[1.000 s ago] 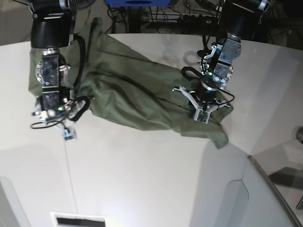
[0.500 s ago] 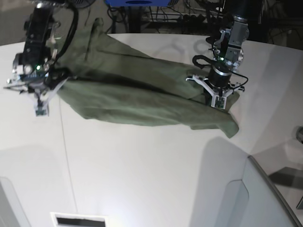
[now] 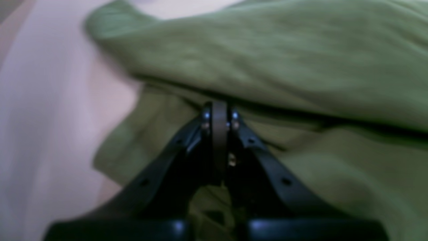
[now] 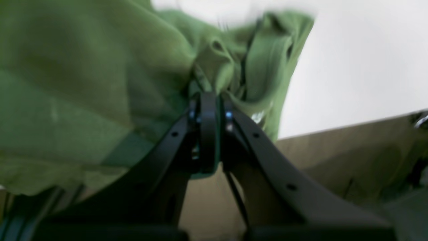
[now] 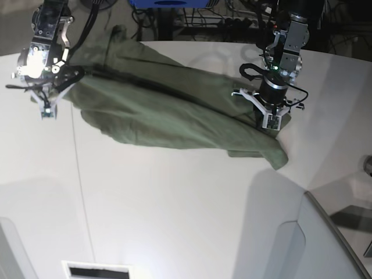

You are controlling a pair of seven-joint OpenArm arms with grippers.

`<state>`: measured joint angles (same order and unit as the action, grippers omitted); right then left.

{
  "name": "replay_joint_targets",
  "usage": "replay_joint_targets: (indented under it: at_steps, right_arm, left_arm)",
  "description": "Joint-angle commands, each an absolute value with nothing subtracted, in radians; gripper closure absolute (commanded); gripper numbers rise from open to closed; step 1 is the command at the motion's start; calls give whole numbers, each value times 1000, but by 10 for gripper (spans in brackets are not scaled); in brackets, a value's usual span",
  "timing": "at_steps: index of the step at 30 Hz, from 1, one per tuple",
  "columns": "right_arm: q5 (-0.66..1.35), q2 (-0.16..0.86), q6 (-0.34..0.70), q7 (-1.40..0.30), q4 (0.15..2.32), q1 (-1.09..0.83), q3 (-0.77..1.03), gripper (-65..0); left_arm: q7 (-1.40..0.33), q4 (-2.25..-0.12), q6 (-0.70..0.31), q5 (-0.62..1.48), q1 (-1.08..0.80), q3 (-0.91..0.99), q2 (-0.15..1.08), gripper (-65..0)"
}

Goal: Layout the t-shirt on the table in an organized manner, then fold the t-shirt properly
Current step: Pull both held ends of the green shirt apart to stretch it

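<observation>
The olive-green t-shirt [image 5: 163,110] is stretched in a long wrinkled band across the far part of the white table [image 5: 174,203], held between my two grippers. My right gripper [image 5: 46,104], at the left of the base view, is shut on a bunched edge of the shirt [image 4: 83,67] and holds it slightly raised by the table edge. My left gripper [image 5: 272,121], at the right of the base view, is shut on a fold of the shirt [image 3: 301,67] low on the table [image 3: 50,100]. A loose corner of cloth trails past it.
A grey translucent panel [image 5: 325,238] stands at the near right corner. A thin dark seam line [image 5: 81,186] runs down the tabletop. A dark slot [image 5: 96,271] sits at the near edge. Cables and a blue object [image 5: 168,3] lie behind the table.
Both grippers have moved toward the far side, the right one up and to the view's left. The shirt is still stretched in a long band, now pulled a little toward the far side.
</observation>
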<state>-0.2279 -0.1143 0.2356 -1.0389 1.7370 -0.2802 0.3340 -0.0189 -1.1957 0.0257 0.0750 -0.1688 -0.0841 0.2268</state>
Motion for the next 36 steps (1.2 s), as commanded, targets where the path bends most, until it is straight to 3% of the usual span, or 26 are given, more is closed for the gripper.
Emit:
replay_joint_targets:
  at_steps: [1, 5, 8, 15, 21, 25, 36]
  right_arm:
    - [-236, -119, 231, -1035, 1741, -277, 354, -47]
    - [-236, -120, 231, -1036, 1794, -275, 380, -257]
    - [-236, -120, 232, -1036, 1919, -278, 374, -329]
    - [-236, -94, 242, -1044, 1956, -202, 277, -329]
    - [-236, -97, 239, -1044, 1954, -209, 77, -329]
    - [-236, -107, 232, -1053, 1922, -228, 13, -329]
    - [-206, -113, 232, -1078, 1670, -217, 13, -327]
  left_arm:
    - [4, -1213, 24, 70, -160, -82, 232, 0]
    - [2, -1228, 24, 73, -159, -82, 243, 0]
    - [2, -1267, 24, 79, -157, -82, 243, 0]
    - [-64, -1368, 24, 79, -108, -96, 159, 0]
    - [-87, -1171, 19, 67, 13, -120, 59, 0]
    - [-84, -1018, 19, 67, 65, -200, 91, 0]
    - [-84, -1003, 21, 68, -5, -99, 208, 0]
